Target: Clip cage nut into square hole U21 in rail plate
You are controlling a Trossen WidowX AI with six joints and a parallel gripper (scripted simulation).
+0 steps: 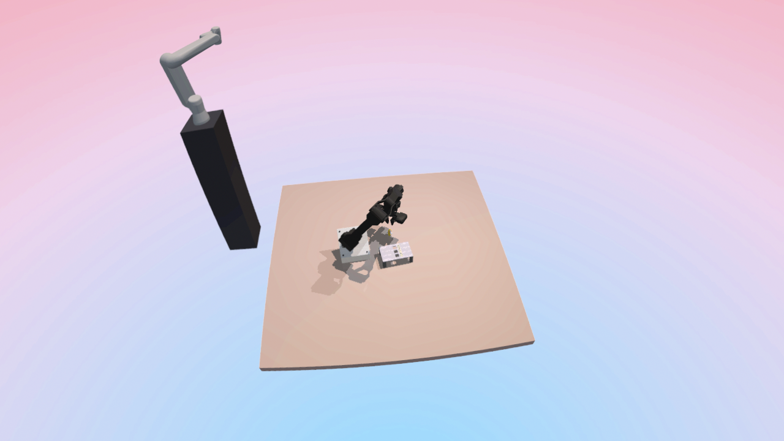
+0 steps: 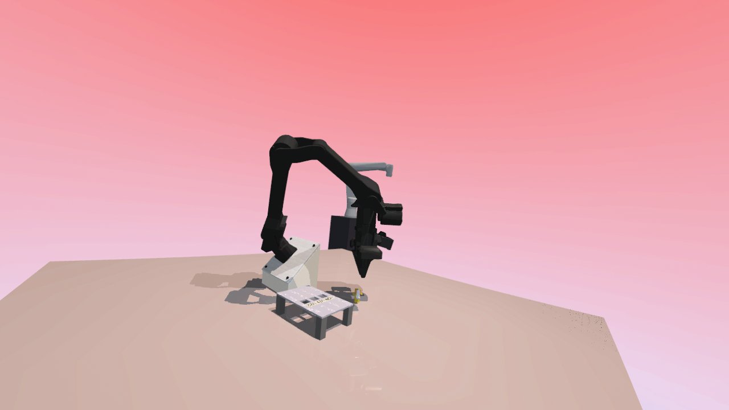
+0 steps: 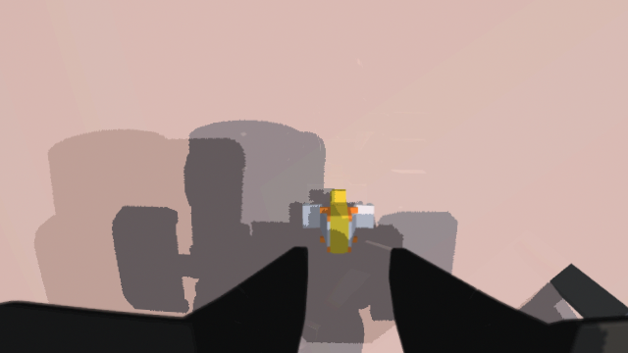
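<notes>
Seen from above, left to right. Grey arm [image 1: 192,50] [image 2: 369,166], bent, on a black pedestal [image 1: 214,186] [image 2: 340,232], beyond the worktop's left edge. White base [image 1: 357,258] [image 2: 306,273], sloping top, set in from that edge. Black arm [image 1: 361,225] [image 2: 277,188], mounted on it: rising steeply, arched at the elbow, forearm descending toward the far edge, wrist turned down. Jaws [image 1: 389,222] [image 2: 363,276]: pointing down above the worktop, partly apart, nothing between them. Cage nut [image 1: 389,233] [image 2: 355,296] [image 3: 340,230], yellow, pale grey and orange: on the worktop, below the jaws, on the far-edge side of the rail plate [image 1: 407,251] [image 2: 326,310]. Plate: pale, square-holed, raised on dark legs; labels too small to read. Worktop [image 1: 438,301] [image 2: 204,356] [image 3: 491,98]: pinkish tan, four-cornered, shadows beside the base. Surroundings: pink blending into blue.
</notes>
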